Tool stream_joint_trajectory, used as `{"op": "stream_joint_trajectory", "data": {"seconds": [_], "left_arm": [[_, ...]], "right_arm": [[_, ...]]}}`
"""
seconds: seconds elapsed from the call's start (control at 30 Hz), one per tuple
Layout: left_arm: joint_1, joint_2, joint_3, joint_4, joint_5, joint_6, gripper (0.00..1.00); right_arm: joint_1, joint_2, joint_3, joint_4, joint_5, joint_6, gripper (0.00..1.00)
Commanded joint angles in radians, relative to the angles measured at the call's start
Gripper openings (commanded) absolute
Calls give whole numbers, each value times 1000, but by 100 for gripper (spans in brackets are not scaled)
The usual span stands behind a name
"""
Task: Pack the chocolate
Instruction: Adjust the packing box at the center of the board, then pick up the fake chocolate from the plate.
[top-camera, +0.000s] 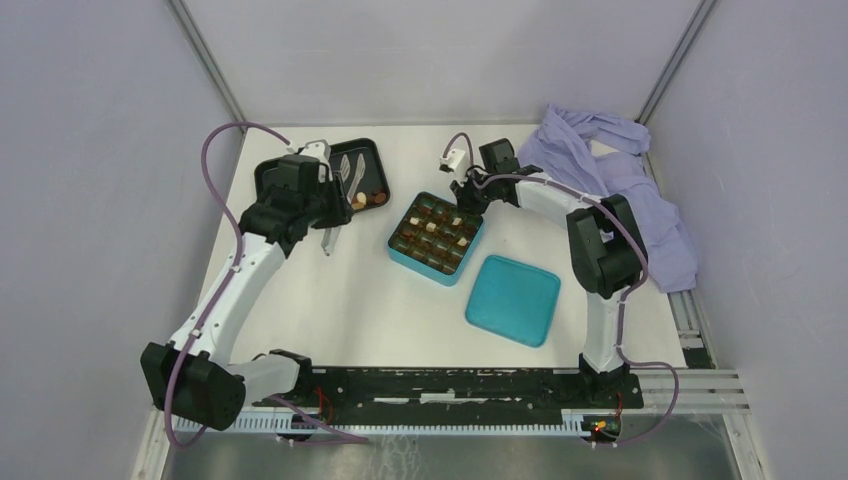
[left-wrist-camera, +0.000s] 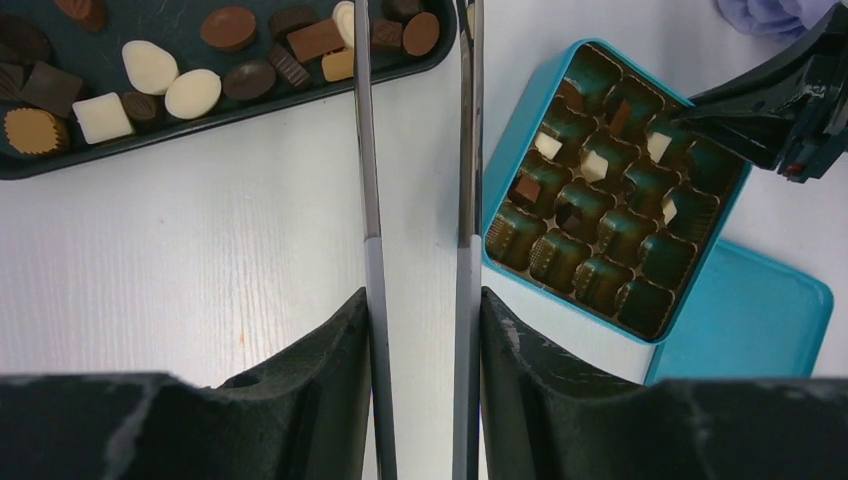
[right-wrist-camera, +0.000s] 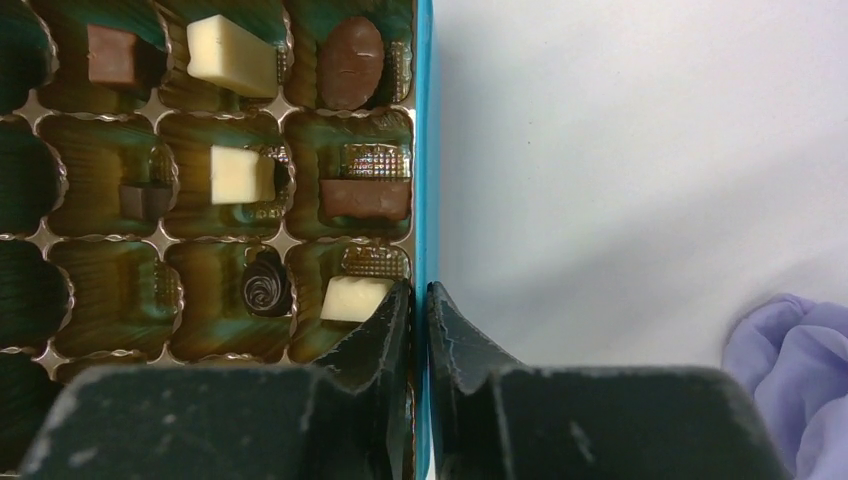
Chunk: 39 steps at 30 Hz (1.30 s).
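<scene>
A teal lid (top-camera: 512, 300) is lying flat on the white desk (top-camera: 330, 300), closest to the arms. Just behind it the teal box (right-wrist-camera: 424, 150) is sitting open, and some chocolate (right-wrist-camera: 240, 173) is resting in a few of its little cups (right-wrist-camera: 110, 290). The left hand (left-wrist-camera: 422, 305) is squeezing long metal tongs (left-wrist-camera: 367, 150), which are reaching over a black tray (left-wrist-camera: 180, 25) where more chocolate is lying. The right hand (right-wrist-camera: 418, 300) is hanging at the box's far right edge, fingers almost together. They have the blue wall between them. A purple cloth (top-camera: 620, 180) is bunching up farthest back.
</scene>
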Motion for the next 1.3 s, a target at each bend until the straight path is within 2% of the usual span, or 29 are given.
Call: {"op": "stream_joint_trajectory", "data": {"seconds": [0.0,0.17,0.37,0.53,0.83,1.27], "left_arm": [[13,-10,-4,17,33,36,45],[38,53,28,-20,64,30,45],[101,163,113,-100,92,45,45],[163,252,195,-172,93,94,45],[253,411,317,-257,88,211,45],[263,536,419,-310,55,272,48]], "right_arm": [[-8,24,98,3,-20,10,20],[-19,-4,112,-23,-41,3,40],[-59,-111,80,-43,-107,-8,64],[-100,-233,-34,-28,-187,-19,75],[-141,-373,-240,12,-247,-25,80],[-163,-352,-262,9,-279,-9,80]]}}
